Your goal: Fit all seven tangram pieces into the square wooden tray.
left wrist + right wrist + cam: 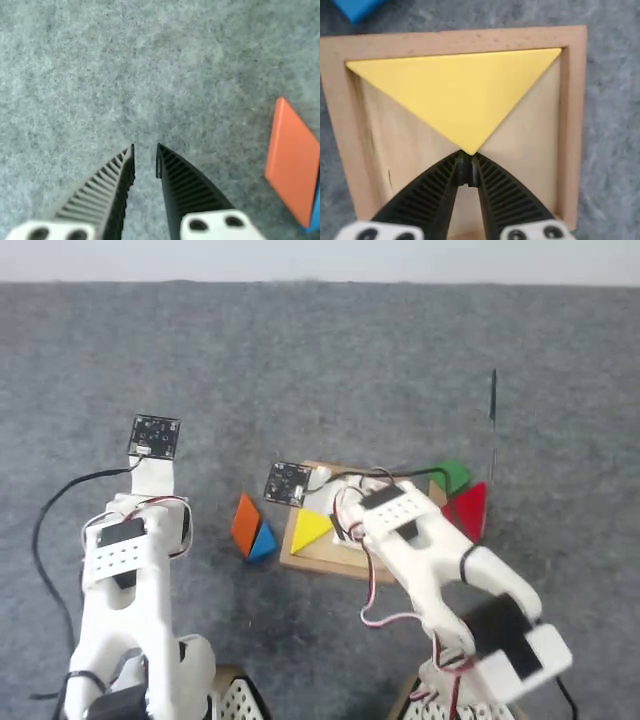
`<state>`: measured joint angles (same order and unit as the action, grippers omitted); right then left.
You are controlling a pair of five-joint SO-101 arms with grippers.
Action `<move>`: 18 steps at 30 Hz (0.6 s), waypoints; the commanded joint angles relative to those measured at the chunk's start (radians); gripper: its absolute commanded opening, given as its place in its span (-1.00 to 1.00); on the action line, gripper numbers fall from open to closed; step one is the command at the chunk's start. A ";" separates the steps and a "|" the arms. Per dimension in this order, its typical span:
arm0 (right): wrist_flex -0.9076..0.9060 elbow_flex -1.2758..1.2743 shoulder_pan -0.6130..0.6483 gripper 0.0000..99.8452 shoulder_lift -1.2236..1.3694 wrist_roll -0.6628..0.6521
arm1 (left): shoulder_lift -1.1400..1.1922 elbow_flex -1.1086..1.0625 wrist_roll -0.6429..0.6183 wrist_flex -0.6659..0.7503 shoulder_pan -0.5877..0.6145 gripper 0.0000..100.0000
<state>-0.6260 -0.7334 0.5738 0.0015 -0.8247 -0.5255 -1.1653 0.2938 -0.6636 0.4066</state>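
Note:
The square wooden tray (572, 125) holds a yellow triangle (455, 95) lying flat against one side of the frame. My right gripper (465, 159) is shut directly over the tray floor, its tips meeting at the triangle's apex. From above, the right arm (400, 520) covers much of the tray (320, 562), and the yellow triangle (310, 528) shows beside it. An orange piece (245, 522) and a blue piece (263, 543) lie together left of the tray. A green piece (452, 476) and a red triangle (468, 510) sit at its right. My left gripper (145, 147) hovers over bare carpet, narrowly open and holding nothing, with the orange piece (292, 160) off to its side.
Grey carpet covers the whole table. The left arm (125, 550) stands well left of the pieces. A thin dark rod (493, 395) stands at the back right. A corner of the blue piece (357, 7) lies just outside the tray's frame.

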 commanded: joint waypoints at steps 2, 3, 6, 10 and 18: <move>0.016 0.118 0.022 -0.98 0.056 -0.006 | -0.034 0.004 0.014 0.023 0.003 -0.86; 0.015 0.127 0.025 -0.98 0.056 -0.006 | -0.034 0.004 0.014 0.025 0.003 -0.86; 0.018 0.157 0.035 -0.98 0.064 -0.006 | -0.034 0.004 0.014 0.025 0.003 -0.86; 0.018 0.183 0.044 -0.98 0.067 -0.008 | -0.034 0.004 0.014 0.025 0.003 -0.86; -0.079 0.192 0.042 -0.97 0.050 -0.011 | -0.031 0.005 0.014 0.025 0.002 -0.86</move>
<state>-0.6475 -0.6091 0.5907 0.0767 -0.8247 -0.5255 -1.1653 0.2938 -0.6605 0.4066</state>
